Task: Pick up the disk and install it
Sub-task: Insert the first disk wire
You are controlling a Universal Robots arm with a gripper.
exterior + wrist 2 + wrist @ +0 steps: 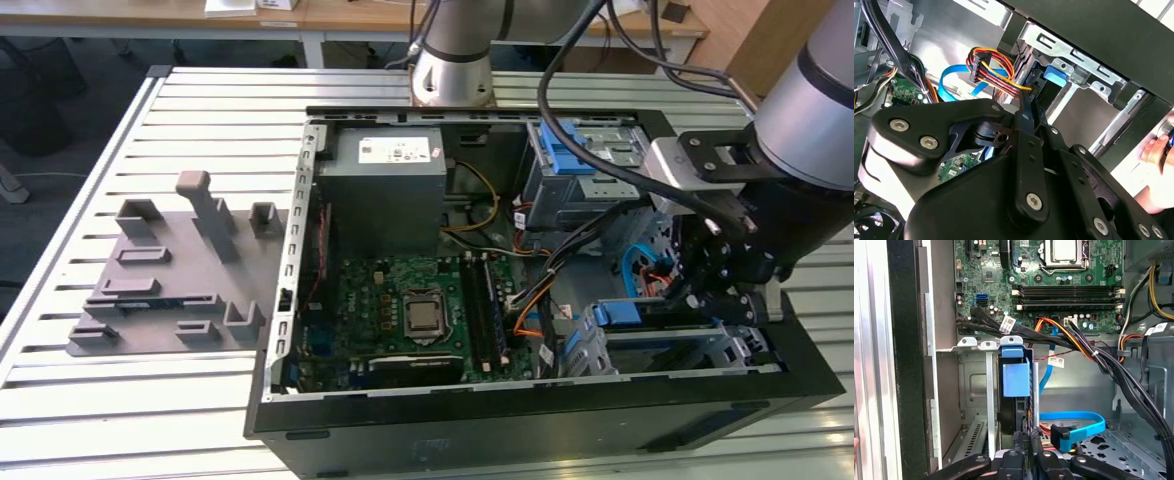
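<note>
The disk [1015,382] stands on edge in a slot of the drive cage [974,385] at the front corner of the open computer case [534,420], on the exterior view's right. Its blue plastic frame [1055,77] faces the cameras, and that blue frame [625,315] is also visible in the exterior view. My gripper [1026,437] reaches down into the case right at the disk's near end. Its fingers [1029,102] are drawn tightly together and their tips meet the disk's edge. In the exterior view my gripper [707,300] hangs just above the cage.
A grey power supply box [387,165], a green motherboard [414,300] and a second cage with a blue latch [581,160] fill the case. Cable bundles [1079,340] and a blue flat cable [1074,427] lie beside the slot. A hand [1154,155] is outside the case. A grey fixture [174,270] sits on the table.
</note>
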